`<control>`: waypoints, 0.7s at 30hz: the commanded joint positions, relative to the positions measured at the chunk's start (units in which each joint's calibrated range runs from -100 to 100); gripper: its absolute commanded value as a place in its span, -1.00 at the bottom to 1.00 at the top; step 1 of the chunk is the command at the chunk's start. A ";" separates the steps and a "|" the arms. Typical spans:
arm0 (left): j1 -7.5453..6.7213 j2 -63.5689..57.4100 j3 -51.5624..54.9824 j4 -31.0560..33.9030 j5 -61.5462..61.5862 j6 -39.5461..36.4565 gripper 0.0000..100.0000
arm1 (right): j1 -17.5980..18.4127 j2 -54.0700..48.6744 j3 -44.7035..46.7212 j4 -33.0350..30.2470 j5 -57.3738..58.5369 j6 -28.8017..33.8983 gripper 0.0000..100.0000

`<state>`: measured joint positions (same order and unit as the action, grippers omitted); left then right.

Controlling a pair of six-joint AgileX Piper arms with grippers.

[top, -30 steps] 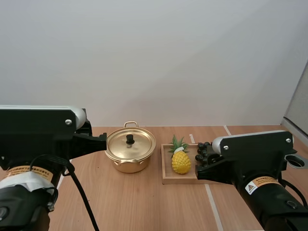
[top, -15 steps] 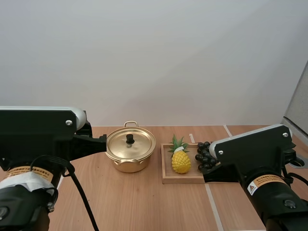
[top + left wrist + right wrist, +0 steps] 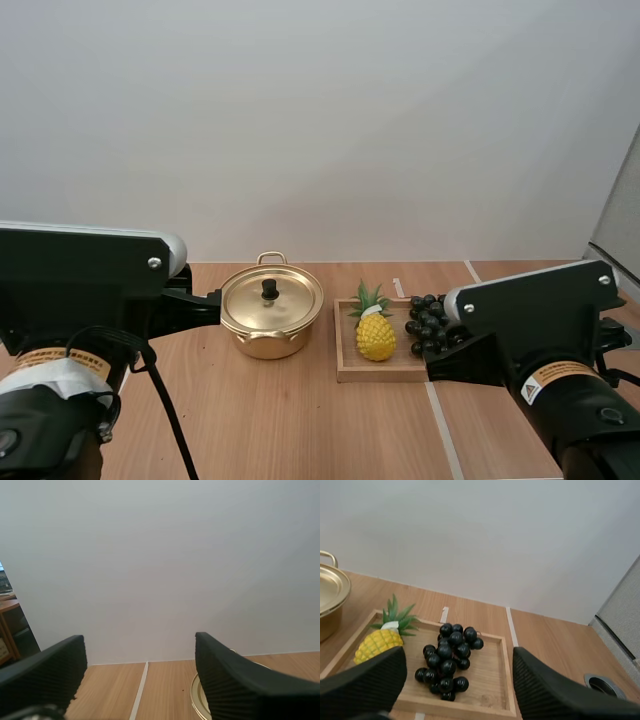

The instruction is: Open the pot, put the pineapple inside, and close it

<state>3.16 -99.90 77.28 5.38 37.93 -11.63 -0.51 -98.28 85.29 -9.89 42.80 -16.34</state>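
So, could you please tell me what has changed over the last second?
The right arm shifted lower and back from the tray, uncovering more of the grapes. The left arm edged slightly lower beside the pot. Nothing was gripped or released. The pot, its lid, the pineapple, grapes and tray lie as before.

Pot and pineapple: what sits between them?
In the high view, only a strip of bare table and the wooden tray's rim lie between pot and pineapple.

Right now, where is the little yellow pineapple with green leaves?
In the high view, the yellow pineapple lies in the left half of the wooden tray, between the gold lidded pot and the bunch of black grapes sharing the tray.
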 commanded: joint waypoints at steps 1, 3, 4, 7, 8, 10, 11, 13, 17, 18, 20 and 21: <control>0.06 -0.10 -0.56 0.05 0.12 0.29 1.00 | -0.26 -0.51 -1.88 -0.95 1.01 3.30 1.00; 0.06 -0.10 -0.85 -0.59 0.31 2.60 1.00 | -0.33 -0.51 -2.74 -2.36 1.65 5.71 1.00; 0.06 -0.10 -1.49 -1.23 1.67 4.29 1.00 | -0.33 -0.51 -3.13 -2.63 2.47 6.72 1.00; 0.06 3.31 -5.30 -6.66 9.41 9.04 1.00 | -0.33 -0.51 -3.94 -2.86 2.83 7.86 1.00; 0.06 5.14 -7.09 -8.91 11.77 10.86 1.00 | -0.33 -0.51 -3.97 -2.86 2.83 8.39 1.00; 0.06 9.20 -11.16 -15.16 17.09 15.31 1.00 | -0.33 -0.51 -4.10 -2.86 2.83 8.62 1.00; 0.06 10.98 -12.94 -17.86 19.15 17.41 1.00 | -0.33 -0.51 -4.10 -2.86 2.83 8.62 1.00; 0.06 15.75 -17.92 -25.05 26.05 23.48 1.00 | -0.33 -0.51 -4.09 -2.86 3.08 8.61 1.00; 0.06 26.62 -28.89 -34.57 40.36 31.25 1.00 | -0.33 -0.51 -4.09 -2.86 3.31 8.61 1.00; 0.06 29.95 -31.94 -35.53 44.55 31.76 1.00 | -0.33 -0.51 -4.09 -2.86 3.31 8.61 1.00; 0.06 37.05 -38.07 -36.42 52.61 31.88 1.00 | -0.33 -0.51 -4.09 -2.86 3.31 8.61 1.00; 0.06 40.04 -40.40 -36.42 57.44 31.88 1.00 | -0.33 -0.51 -4.09 -2.86 3.31 8.61 1.00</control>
<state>3.16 -65.64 41.49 -28.80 86.68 19.21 -0.59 -98.39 81.92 -12.48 46.33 -7.91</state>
